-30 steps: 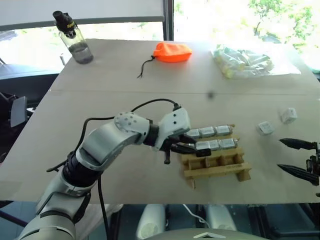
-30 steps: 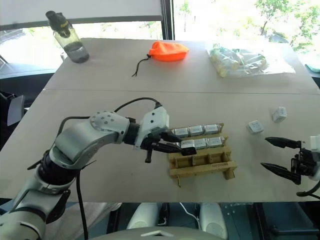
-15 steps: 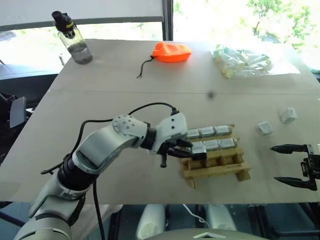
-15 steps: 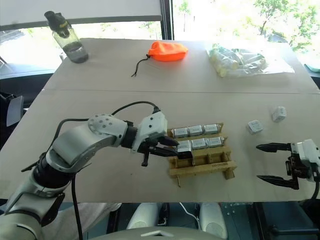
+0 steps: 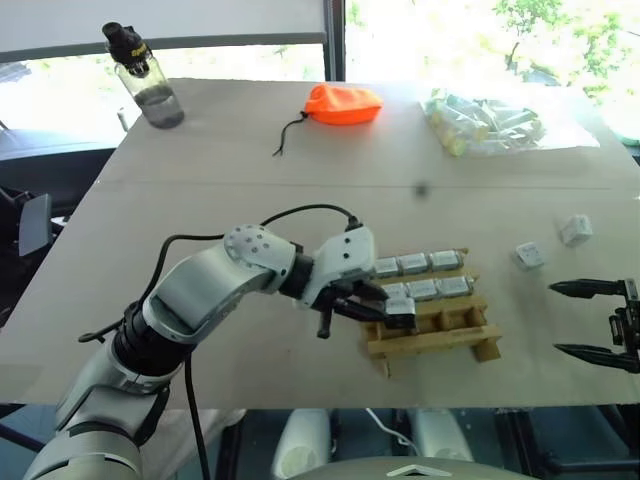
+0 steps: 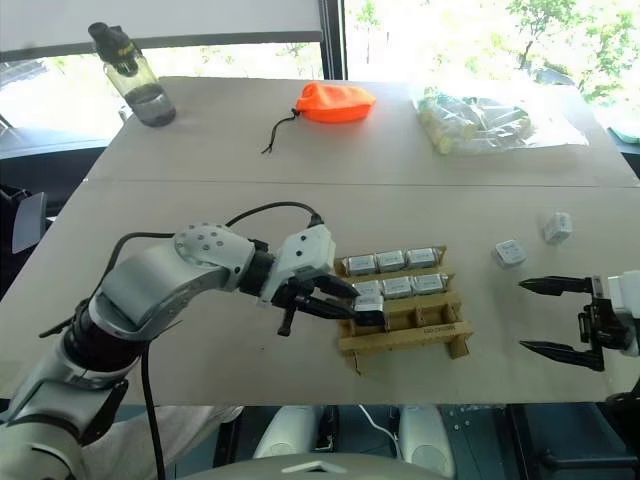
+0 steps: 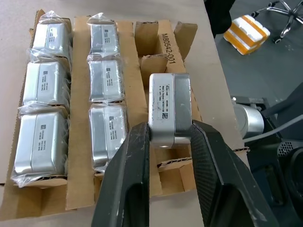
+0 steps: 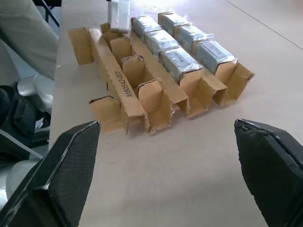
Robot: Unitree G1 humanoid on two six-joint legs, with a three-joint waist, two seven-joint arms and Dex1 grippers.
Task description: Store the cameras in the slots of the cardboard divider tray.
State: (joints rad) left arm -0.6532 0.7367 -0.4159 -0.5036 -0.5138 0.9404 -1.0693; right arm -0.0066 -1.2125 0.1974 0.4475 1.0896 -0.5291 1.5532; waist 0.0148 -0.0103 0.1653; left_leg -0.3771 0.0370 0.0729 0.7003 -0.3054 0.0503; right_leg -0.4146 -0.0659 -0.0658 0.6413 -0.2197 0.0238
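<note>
The cardboard divider tray (image 5: 432, 322) sits at lower centre of the left eye view, close to the table's (image 5: 250, 200) near edge. Its two far rows hold six wrapped cameras (image 7: 43, 144); the near row's slots stand free. Bare tabletop lies to the tray's right, where two loose cameras (image 5: 530, 256) rest at right of frame. The left gripper (image 5: 385, 314) clamps a silvery camera (image 7: 169, 108) between both fingers (image 7: 129, 189), above the tray's near-left corner. The right gripper (image 5: 598, 320), lower right, has its fingers spread wide, holding nothing.
</note>
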